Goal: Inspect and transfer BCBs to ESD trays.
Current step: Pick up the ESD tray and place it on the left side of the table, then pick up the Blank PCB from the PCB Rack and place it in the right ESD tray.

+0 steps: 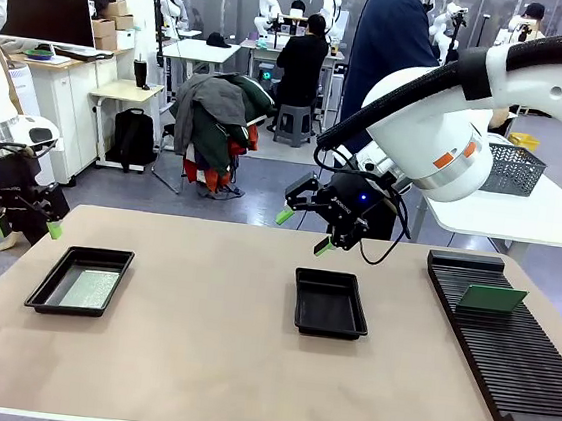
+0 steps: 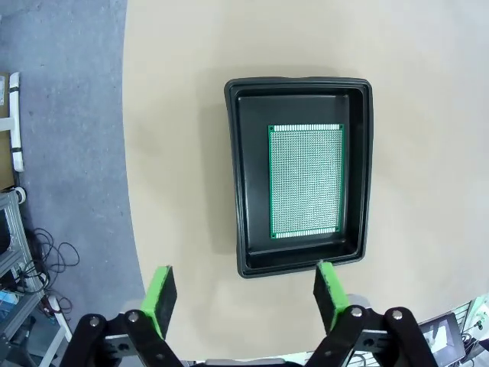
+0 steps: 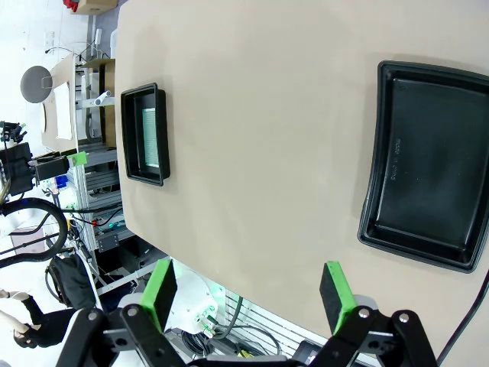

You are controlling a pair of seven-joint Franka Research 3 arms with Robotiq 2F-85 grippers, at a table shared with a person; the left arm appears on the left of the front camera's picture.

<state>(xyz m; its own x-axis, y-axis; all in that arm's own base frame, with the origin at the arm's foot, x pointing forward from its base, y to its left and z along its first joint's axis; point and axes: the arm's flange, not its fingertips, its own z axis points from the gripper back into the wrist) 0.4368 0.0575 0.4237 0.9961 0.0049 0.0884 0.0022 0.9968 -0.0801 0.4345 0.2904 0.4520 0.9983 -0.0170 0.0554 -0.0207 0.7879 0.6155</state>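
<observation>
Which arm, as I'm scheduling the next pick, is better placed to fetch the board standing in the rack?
Right. The right gripper hovers open near the empty tray, closer to the rack holding the board; the left gripper waits open at the far left.

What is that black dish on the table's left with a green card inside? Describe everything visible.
The left tray is a shallow black rectangular dish, seemingly plastic, with sloping walls, rounded corners and a raised flared rim. It sits flat on the beige table near its left edge. One green board lies flat on its floor, off-centre. Nothing else touches it.
</observation>
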